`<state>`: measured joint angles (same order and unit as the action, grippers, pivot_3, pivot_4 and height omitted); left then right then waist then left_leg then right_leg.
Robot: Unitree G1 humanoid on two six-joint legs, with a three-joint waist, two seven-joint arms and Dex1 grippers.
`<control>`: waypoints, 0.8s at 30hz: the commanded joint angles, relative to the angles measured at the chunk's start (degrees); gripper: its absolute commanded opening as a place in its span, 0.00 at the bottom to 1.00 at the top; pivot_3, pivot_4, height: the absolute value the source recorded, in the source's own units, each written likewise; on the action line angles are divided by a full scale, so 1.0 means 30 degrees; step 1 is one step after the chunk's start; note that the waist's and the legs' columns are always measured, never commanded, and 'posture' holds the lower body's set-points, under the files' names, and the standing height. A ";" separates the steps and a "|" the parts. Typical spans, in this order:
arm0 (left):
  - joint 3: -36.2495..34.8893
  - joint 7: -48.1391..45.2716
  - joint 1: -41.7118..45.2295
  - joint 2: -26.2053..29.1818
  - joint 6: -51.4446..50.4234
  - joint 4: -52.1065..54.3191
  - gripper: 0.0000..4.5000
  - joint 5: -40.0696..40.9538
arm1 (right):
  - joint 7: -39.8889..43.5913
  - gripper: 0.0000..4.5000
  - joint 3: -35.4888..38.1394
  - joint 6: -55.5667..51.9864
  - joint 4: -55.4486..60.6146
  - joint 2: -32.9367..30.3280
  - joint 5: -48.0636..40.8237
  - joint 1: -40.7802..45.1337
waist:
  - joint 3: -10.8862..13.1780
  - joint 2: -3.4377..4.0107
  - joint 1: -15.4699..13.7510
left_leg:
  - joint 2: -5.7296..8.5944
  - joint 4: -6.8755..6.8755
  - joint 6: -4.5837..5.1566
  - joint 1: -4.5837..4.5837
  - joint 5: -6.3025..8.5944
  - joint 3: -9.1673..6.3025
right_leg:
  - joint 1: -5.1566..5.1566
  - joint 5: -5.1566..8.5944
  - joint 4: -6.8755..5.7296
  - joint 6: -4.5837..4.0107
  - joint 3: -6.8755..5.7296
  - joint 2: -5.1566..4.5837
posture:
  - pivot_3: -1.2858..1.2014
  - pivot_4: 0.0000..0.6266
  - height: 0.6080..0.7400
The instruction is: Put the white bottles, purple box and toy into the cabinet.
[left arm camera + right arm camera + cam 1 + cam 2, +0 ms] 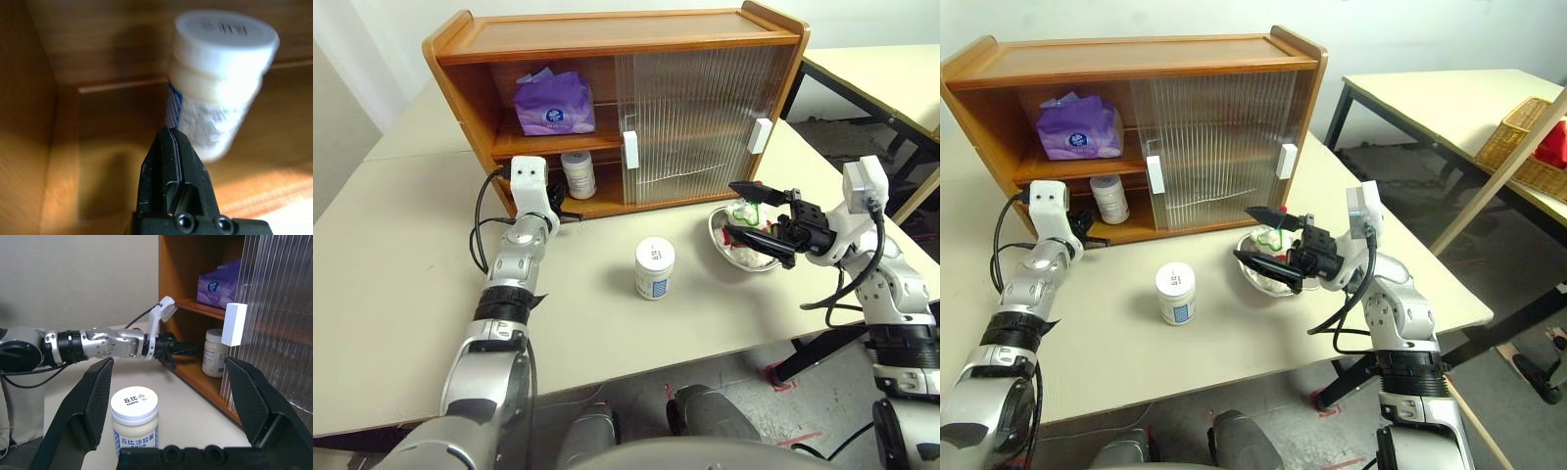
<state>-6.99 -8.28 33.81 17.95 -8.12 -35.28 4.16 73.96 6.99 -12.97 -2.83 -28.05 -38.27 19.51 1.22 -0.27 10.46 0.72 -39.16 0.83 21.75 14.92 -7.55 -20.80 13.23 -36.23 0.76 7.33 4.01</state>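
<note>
Your cabinet [607, 59] holds the purple box [554, 104] above one white bottle [578, 174]; left hand [172, 147] pinched empty, right hand [751, 217] wide.

The toy [742, 211] sits in a bowl [720, 238], and the right gripper [751, 215] covers most of it. The white bottle [220, 83] in the cabinet [44, 147] looks blurry up close, so its label can't be read. The print on the purple box [554, 104] is too small to read.
</note>
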 commanded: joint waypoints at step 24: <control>0.0508 -0.0763 0.3141 -0.0661 0.2484 -0.6219 0.01 -0.0494 | -0.0413 1.00 0.0072 -0.0231 0.0525 -0.0263 -0.0070 -0.0002 | 0.0002 -0.0003 0.0083 | 0.0016 0.0014 0.0001 0.0010 0.0000 0.0023 | -0.0004 0.0014 0.0012 0.0023 -0.0007 0.0000 | 0.41 0.00 1.00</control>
<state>-5.89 -9.63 42.30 16.38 -1.47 -52.88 2.96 72.75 7.08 -13.13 -2.18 -28.33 -38.29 19.48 1.23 -0.28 10.71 0.77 -39.12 0.83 21.78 14.92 -7.46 -20.81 13.28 -36.20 0.83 7.31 4.01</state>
